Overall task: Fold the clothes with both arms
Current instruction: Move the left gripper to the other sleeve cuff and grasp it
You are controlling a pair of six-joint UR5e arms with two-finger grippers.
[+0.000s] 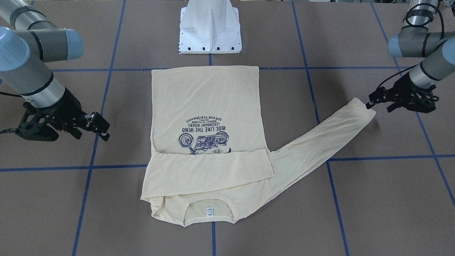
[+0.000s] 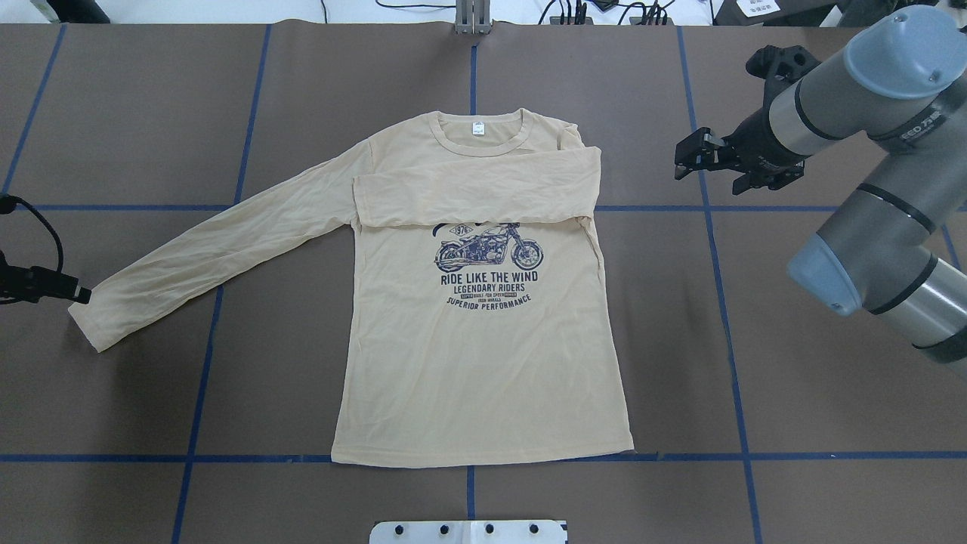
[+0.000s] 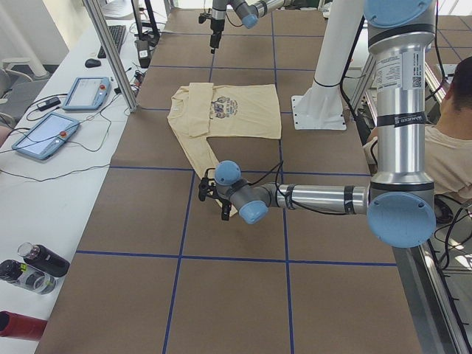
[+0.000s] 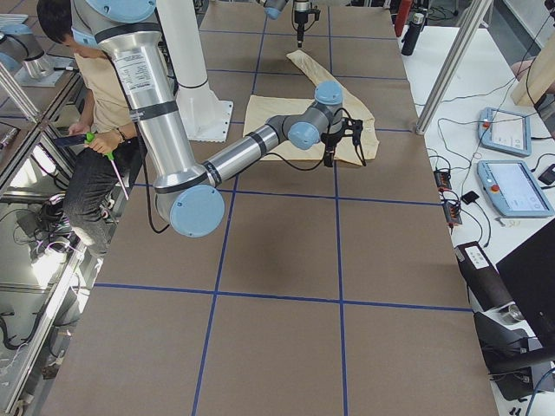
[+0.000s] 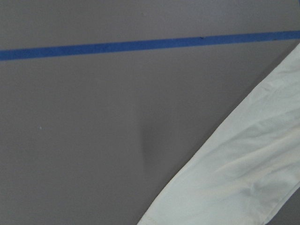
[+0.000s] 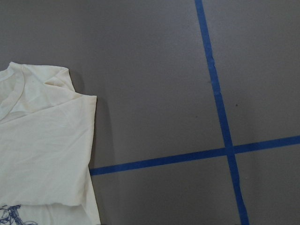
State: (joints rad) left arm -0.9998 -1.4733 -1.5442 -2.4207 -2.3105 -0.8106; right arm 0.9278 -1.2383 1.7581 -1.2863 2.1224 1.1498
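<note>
Counting the folded sleeve laid across the chest of the long-sleeved T-shirt, near the spread, empty right gripper; leaves the outstretched sleeve (cuff at the left gripper, grip untellable) plus body folds.

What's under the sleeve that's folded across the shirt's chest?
The folded sleeve lies on the upper chest of the shirt. Below its edge the motorcycle print shows; any print beneath the sleeve is hidden.
</note>
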